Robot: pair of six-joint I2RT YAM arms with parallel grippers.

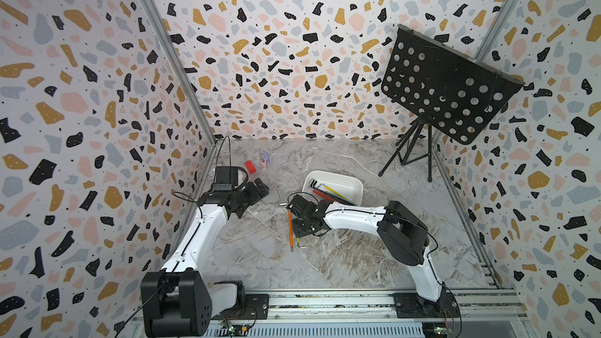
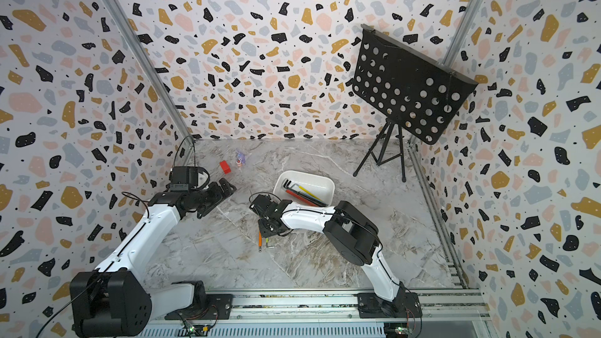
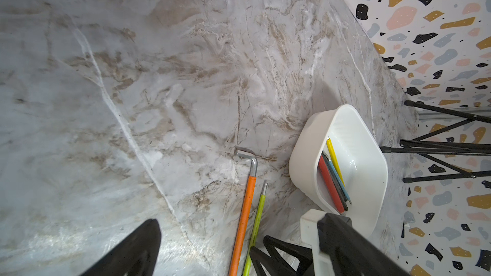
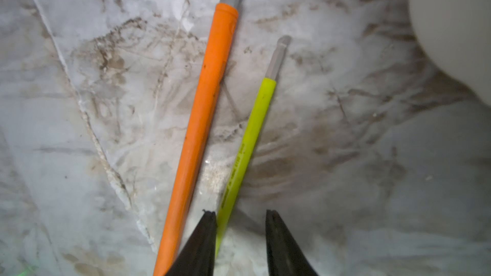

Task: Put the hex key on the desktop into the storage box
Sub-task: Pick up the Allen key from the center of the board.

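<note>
Two hex keys lie side by side on the marble desktop (image 1: 357, 255): an orange-sleeved hex key (image 1: 290, 229) (image 4: 204, 107) and a thinner yellow-green hex key (image 4: 249, 139) (image 3: 256, 219). My right gripper (image 1: 297, 230) (image 4: 239, 212) hangs low over them, open. The yellow-green key runs between its jaws and lies against one finger (image 4: 204, 234); the orange key stays outside. The white storage box (image 1: 338, 175) (image 3: 303, 160) stands just behind and holds several coloured hex keys (image 1: 328, 190). My left gripper (image 1: 255, 203) (image 3: 240, 220) hovers open and empty to the left.
A red block (image 1: 250, 166) and a small toy figure (image 1: 265, 159) sit at the back left. A black perforated music stand (image 1: 445, 86) rises at the back right, with its tripod legs (image 1: 406, 157) on the desktop near the box. Aluminium rails border the surface.
</note>
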